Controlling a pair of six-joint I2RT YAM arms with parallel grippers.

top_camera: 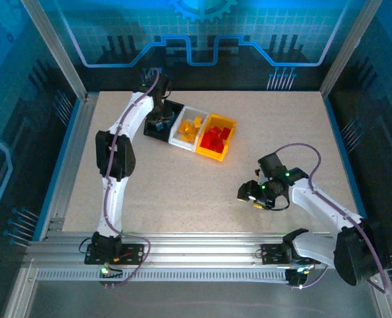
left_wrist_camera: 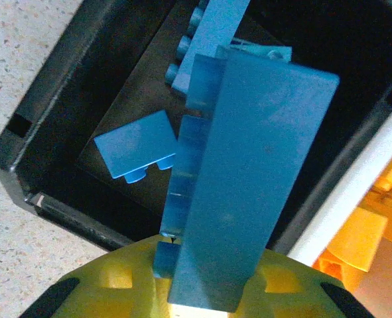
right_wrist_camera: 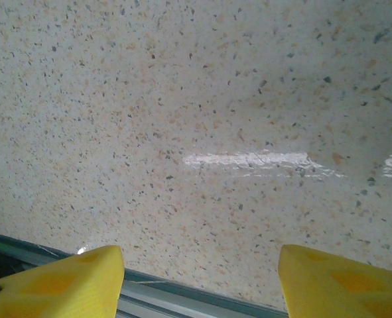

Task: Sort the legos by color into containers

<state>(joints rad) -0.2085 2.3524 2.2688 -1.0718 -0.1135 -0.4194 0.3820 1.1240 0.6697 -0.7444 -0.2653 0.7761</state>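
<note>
The left claw [left_wrist_camera: 197, 286], clamped on a long blue brick [left_wrist_camera: 249, 172] above the black bin [left_wrist_camera: 50, 132], should release low, inside its walls.

Three bins [top_camera: 180, 141], legos [top_camera: 214, 138] sorted (blue in black)

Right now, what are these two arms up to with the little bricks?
The left gripper holds a long blue brick over the black bin, where a small blue brick lies. The white bin has yellow-orange bricks, the yellow bin red bricks. The right gripper hangs open above the table, holding nothing.
</note>
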